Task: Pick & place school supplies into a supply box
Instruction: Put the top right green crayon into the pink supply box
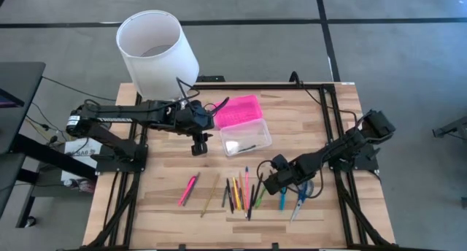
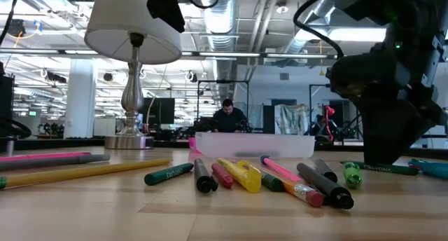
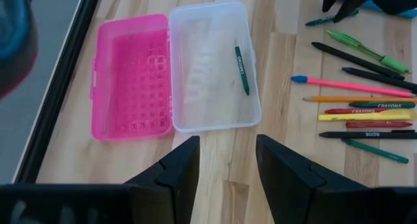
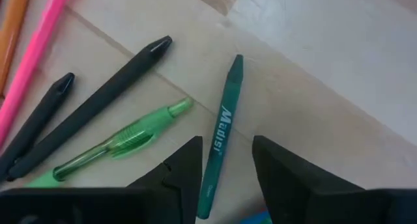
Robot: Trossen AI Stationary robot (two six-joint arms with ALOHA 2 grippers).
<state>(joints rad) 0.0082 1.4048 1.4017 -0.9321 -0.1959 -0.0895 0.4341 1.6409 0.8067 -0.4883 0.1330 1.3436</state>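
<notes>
I lower the right gripper, fingers spread, over the green crayon; left gripper waits parted beside the supply box. Centre first.

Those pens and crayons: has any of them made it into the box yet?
Only one: the dark green crayon lies alone in the clear base of the supply box. All the other school supplies lie on the wooden table.

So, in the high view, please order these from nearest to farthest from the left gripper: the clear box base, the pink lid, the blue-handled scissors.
From the open left gripper:
1. Clear transparent plastic box base, just to its right.
2. Bright pink plastic lid, hinged open behind the base; nearly as close, so this ranking is narrow.
3. Small blue-handled scissors, far across, by the right gripper.
</notes>
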